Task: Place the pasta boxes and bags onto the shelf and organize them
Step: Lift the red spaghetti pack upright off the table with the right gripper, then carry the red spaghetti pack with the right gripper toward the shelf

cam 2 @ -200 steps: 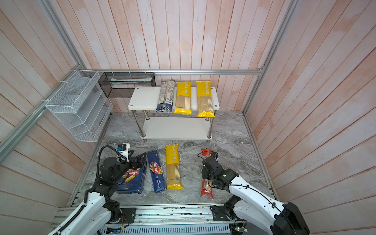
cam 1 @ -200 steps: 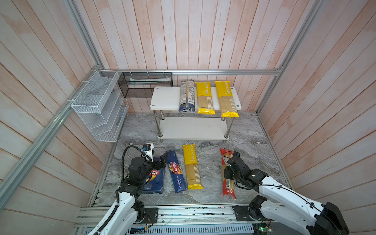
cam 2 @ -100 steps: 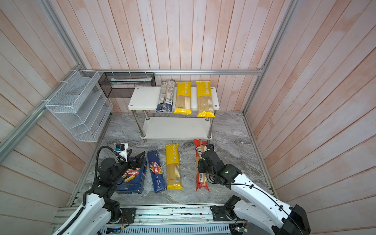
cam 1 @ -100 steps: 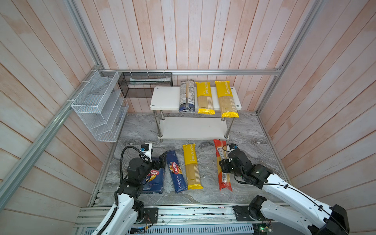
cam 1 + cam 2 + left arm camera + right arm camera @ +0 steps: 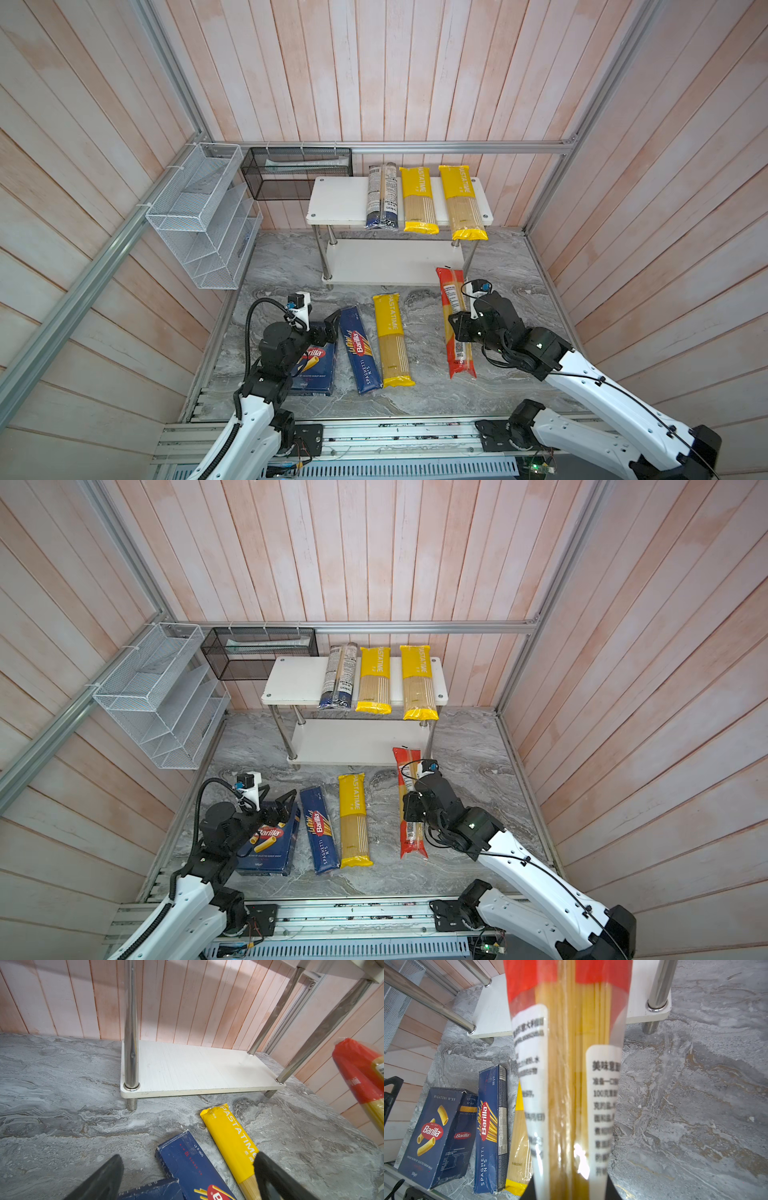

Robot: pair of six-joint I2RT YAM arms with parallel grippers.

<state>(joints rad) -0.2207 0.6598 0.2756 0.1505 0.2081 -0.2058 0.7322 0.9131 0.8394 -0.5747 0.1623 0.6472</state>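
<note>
Overhead view of a two-armed robot at a grey marble tabletop (image 5: 507,291). The right gripper (image 5: 456,330) was clamped tight around the red-ended bag (image 5: 448,291) of spaghetti, roughly at mid-length. The bag's far end sat just beside the front right post (image 5: 470,259) of the shelf (image 5: 336,199). The left gripper (image 5: 187,1178) hung with jaws spread wide and nothing in them, over the shelf-side ends of the Rigatoni box (image 5: 318,370) and Spaghetti box (image 5: 362,353). 1 yellow bag (image 5: 392,340) lay beside those. 3 shelved bags (image 5: 417,199) lay side by side on the right part of the top board (image 5: 291,679).

The step looked like carrying the red-ended bag to the shelf. Done well, it would mean steering clear of the post and holding the long bag level so neither end sagged. The bag should land parallel to the 3 shelved bags, on the bare left part of the top board or on the empty lower board (image 5: 197,1068).

In both top views the arm's wrist (image 5: 494,320) hid the right fingers. The right wrist view showed only dark finger bases and cut off both ends of the bag. Whether its near end touched the tabletop could not be told. Its label print was blurred.
</note>
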